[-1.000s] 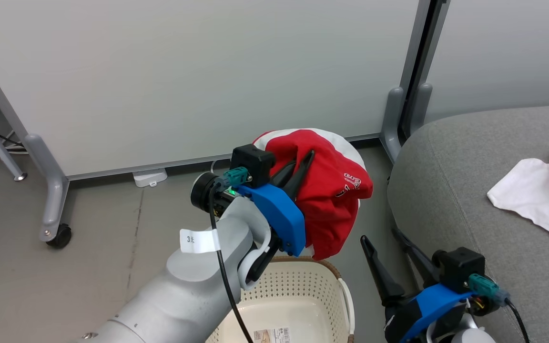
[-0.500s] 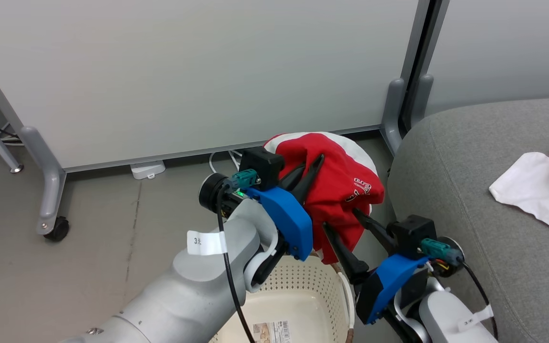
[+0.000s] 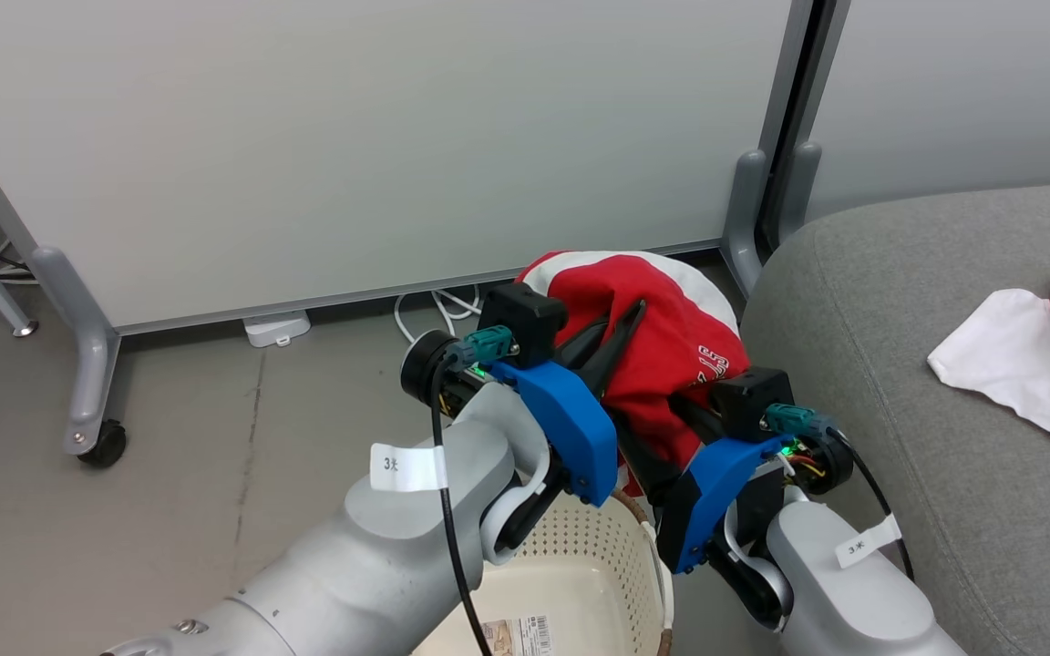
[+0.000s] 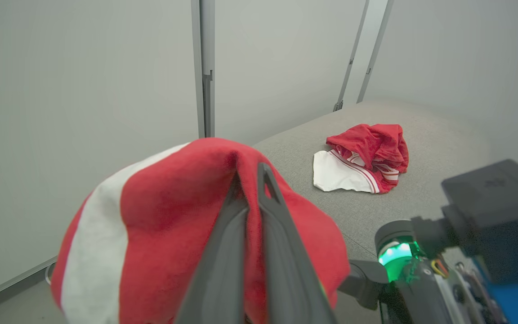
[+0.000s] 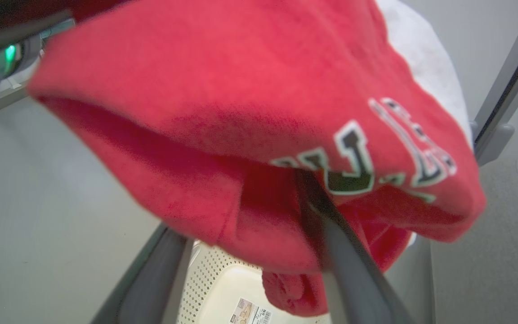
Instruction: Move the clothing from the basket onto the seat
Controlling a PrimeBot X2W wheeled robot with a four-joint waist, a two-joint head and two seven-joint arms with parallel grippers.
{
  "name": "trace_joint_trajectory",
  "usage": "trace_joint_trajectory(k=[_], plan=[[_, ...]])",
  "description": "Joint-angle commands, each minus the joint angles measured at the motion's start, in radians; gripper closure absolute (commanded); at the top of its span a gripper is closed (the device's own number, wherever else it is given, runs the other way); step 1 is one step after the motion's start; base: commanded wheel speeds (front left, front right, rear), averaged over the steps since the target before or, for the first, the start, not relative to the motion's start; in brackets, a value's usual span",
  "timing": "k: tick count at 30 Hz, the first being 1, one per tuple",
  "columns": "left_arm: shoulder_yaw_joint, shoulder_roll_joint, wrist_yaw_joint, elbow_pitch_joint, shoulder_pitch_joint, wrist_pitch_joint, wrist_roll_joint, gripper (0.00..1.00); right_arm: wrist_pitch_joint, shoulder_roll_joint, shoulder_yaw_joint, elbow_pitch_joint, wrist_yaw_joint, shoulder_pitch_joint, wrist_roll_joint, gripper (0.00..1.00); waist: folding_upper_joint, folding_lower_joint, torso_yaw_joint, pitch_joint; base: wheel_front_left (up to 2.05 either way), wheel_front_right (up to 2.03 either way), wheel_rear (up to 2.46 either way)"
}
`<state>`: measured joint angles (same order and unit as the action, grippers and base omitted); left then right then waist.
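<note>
While the left end effector (image 3: 616, 333) is clamped on the red jersey (image 3: 662, 310) above the basket (image 3: 580, 547), the right end effector (image 3: 666, 433) sits fingers apart under the hanging cloth. Other garments (image 3: 1017, 364) lie on the seat (image 3: 899, 319) to its right. The basket looks empty of clothing, so one transfer is judged outstanding.

A white tag (image 3: 406, 465) wrapped round the left forearm (image 3: 352, 565) reads "3" plus a small character I can't make out. A second tag (image 3: 864, 545) on the right forearm (image 3: 853, 610) carries the same. The red jersey (image 3: 671, 310) shows black, white-edged letters (image 5: 353, 166) (partly folded over), perhaps a "U" and an "L". The paper label (image 3: 520, 635) in the basket (image 3: 580, 547) bears a barcode, its print too small to read.
</note>
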<state>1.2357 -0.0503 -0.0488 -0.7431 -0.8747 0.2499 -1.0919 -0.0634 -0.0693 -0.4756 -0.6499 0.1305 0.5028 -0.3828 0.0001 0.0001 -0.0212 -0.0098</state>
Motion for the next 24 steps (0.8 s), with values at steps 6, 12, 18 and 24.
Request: trace_joint_trajectory(k=[6,12,18,24], plan=[[0.017,0.0,0.002,-0.002,-0.016,0.009,-0.024,1.0,-0.046,0.013,-0.062,-0.103,0.0,0.057,-0.065,1.0,-0.0001,-0.0001,-0.005,-0.006,0.0,0.0,0.0],[0.023,0.0,0.001,-0.014,-0.02,0.01,-0.032,1.0,-0.073,0.015,-0.089,-0.145,0.0,0.083,-0.093,1.0,-0.0001,-0.0001,-0.012,-0.008,0.0,0.0,0.0],[0.028,0.0,-0.001,-0.018,-0.024,0.011,-0.039,1.0,-0.1,0.016,-0.113,-0.185,0.0,0.106,-0.12,1.0,-0.0001,-0.0001,-0.014,-0.008,0.0,0.0,0.0],[0.031,0.0,0.003,-0.027,-0.028,0.014,-0.047,1.0,-0.119,0.017,-0.135,-0.215,0.0,0.119,-0.141,1.0,-0.0001,-0.0001,-0.014,-0.007,0.0,0.0,0.0]])
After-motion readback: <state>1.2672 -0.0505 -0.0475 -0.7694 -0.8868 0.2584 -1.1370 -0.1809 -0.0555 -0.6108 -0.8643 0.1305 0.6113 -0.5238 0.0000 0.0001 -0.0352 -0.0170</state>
